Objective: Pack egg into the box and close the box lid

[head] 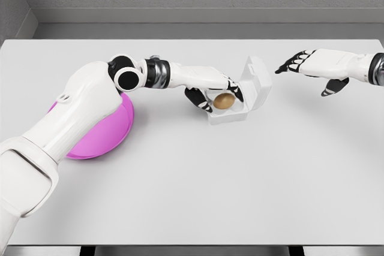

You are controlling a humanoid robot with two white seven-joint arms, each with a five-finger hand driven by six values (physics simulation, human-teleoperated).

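A brown egg (224, 101) sits low inside the small white box (228, 116) at the table's middle. The box lid (257, 80) stands open, tilted up and back on the right side. My left hand (217, 96) reaches in from the left and is over the box, thumb on the egg's left and fingers (235, 90) curled over its upper right, shut on the egg. Off to the right of the lid, close beside it, my right hand (300, 64) hovers open with its fingers stretched toward the box.
A pink round dish (111, 133) lies on the white table (198, 190) at the left, partly hidden under my left upper arm. A grey wall runs along the table's far edge.
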